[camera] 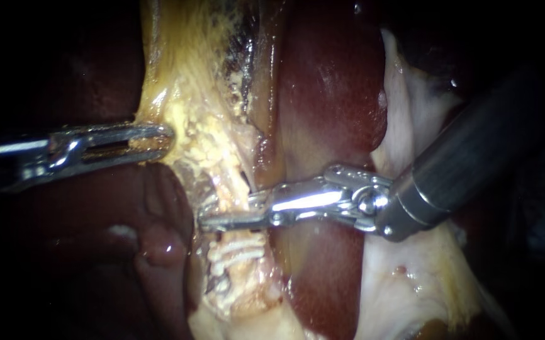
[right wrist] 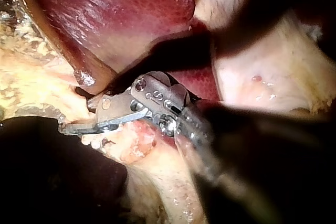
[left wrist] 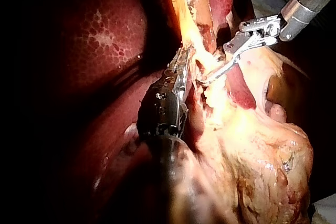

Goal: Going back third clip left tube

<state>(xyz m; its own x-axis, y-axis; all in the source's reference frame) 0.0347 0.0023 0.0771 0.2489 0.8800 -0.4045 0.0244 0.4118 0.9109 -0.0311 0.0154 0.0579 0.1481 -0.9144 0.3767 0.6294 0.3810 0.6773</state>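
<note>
1. Your left instrument is bright silver, glinting white where the light strikes it.
2. Your right instrument has the same polished silver at its tip, with a dull grey shaft behind.
3. The liver is deep maroon, and you can see a fine pale honeycomb mottling on its surface.
4. The fatty tissue runs from warm yellow to cream, with granular whitish speckles.
5. The clips are whitish and ribbed, like stripes.
6. The sheet of tissue is ivory with pink tinges.
</note>
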